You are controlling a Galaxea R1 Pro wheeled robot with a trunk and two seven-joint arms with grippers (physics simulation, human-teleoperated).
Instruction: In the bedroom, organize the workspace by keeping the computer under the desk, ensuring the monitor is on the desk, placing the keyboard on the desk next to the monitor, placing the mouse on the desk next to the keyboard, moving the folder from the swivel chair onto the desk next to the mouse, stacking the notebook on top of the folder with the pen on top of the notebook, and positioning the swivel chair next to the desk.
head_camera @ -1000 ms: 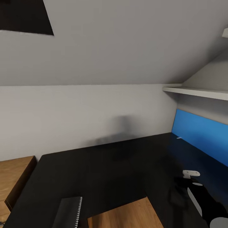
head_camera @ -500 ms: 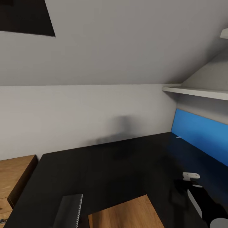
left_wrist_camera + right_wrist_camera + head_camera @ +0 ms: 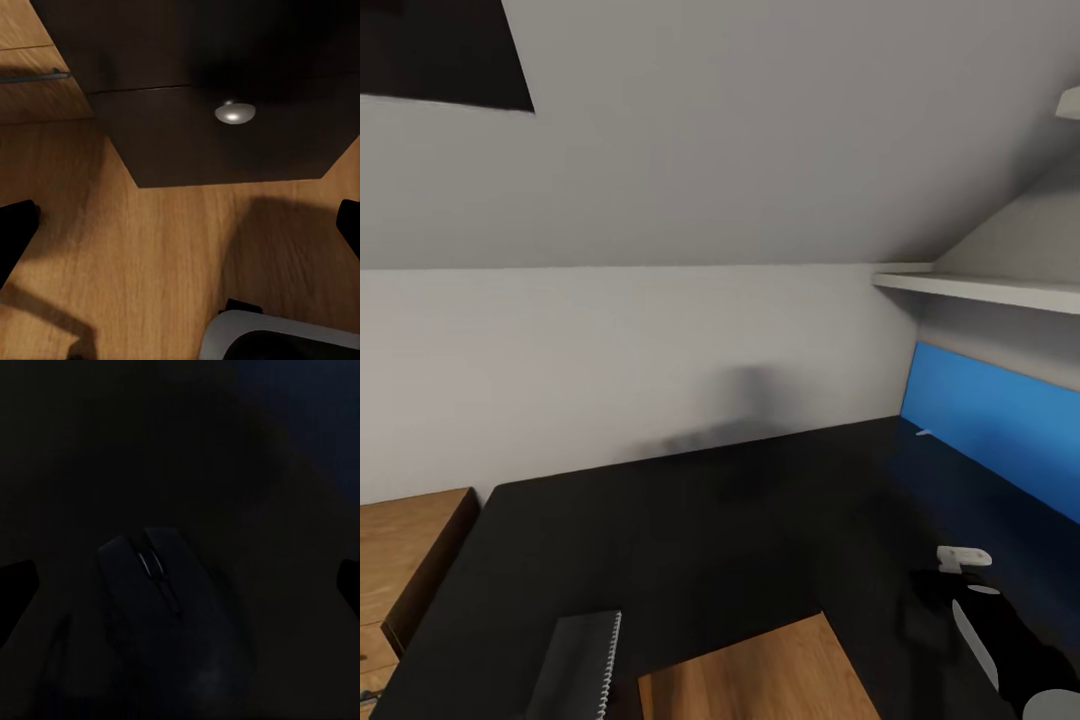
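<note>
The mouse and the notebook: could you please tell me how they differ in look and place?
The mouse is rounded, with a wheel on top; the notebook is flat and rectangular, with a pale spiral binding. The mouse lies right in front of the open right pincer; the notebook lies at the near left edge of the desk. Both are dark and rest on the black desk.

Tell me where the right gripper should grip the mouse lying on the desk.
Probably across its two long flanks, coming straight down. In the right wrist view the mouse lies flat on the dark desk, wheel side up, with the right gripper open, its fingertips wide to either side. The domed back offers no hold, so the narrower sides suit better.
</note>
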